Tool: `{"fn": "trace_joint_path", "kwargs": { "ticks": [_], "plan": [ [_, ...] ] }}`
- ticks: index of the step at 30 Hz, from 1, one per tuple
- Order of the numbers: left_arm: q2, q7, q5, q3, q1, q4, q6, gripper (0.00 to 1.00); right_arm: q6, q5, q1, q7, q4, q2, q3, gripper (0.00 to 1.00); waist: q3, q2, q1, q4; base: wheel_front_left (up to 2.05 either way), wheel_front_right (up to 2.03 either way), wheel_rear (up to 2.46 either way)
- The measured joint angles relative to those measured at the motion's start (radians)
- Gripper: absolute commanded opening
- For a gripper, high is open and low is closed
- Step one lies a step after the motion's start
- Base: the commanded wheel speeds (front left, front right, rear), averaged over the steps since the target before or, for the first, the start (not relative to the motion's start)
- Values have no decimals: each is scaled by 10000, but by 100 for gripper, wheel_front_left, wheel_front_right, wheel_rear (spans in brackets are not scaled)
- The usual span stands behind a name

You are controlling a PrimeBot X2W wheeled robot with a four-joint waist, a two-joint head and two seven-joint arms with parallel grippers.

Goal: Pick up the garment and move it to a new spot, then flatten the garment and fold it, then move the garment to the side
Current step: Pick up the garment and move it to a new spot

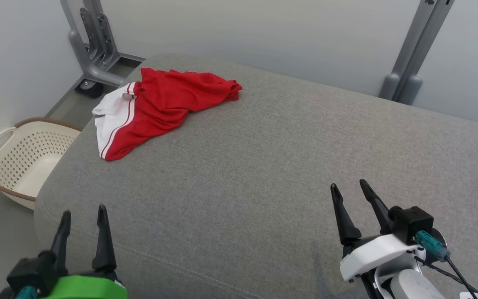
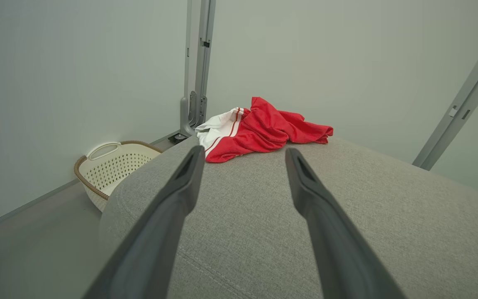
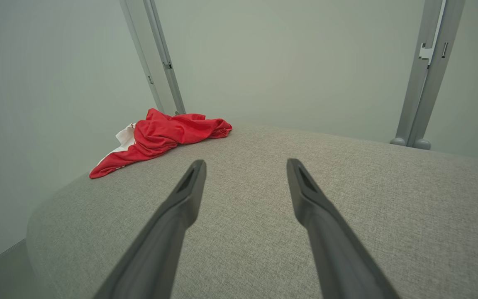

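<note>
I see both my left gripper and right gripper spread apart, empty, well short of the crumpled red shorts on the grey cushion.

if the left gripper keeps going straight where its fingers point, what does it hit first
Most likely the red and white garment, lying ahead of the open left gripper on the grey cushion. Its height is unclear, so it might graze the cushion first.

One garment, one basket, two metal posts, and two end effectors: left end effector and right end effector
</note>
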Motion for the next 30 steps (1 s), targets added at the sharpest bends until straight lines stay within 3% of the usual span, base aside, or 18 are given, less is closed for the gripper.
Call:
{"fn": "trace_joint_path", "kwargs": {
  "ticks": [6,10,22,27,30],
  "plan": [
    [410,715,-113,-82,-1652,-477,-410,100,-6,-138,-30,33,-238,-272,-125,100,370,0,0,-249,0,0,0],
    [717,1432,-353,180,-2904,-397,-431,100,-23,-291,-234,132,-476,-454,-236,100,683,0,0,-485,0,0,0],
    [2150,4199,-1285,1751,-6294,1417,-326,100,-105,-913,-1081,527,-1643,-1248,-805,100,1814,0,0,-1606,0,0,0],
    [2311,5179,-2033,2320,-7168,2211,-257,100,-176,-1055,-1087,740,-2061,-1546,-1116,100,2389,0,0,-2182,0,0,0],
    [2723,5519,-2008,2654,-7465,2568,-232,100,-176,-1074,-1111,838,-2301,-1592,-1147,100,2749,0,0,-2542,0,0,0]
  ]
}}
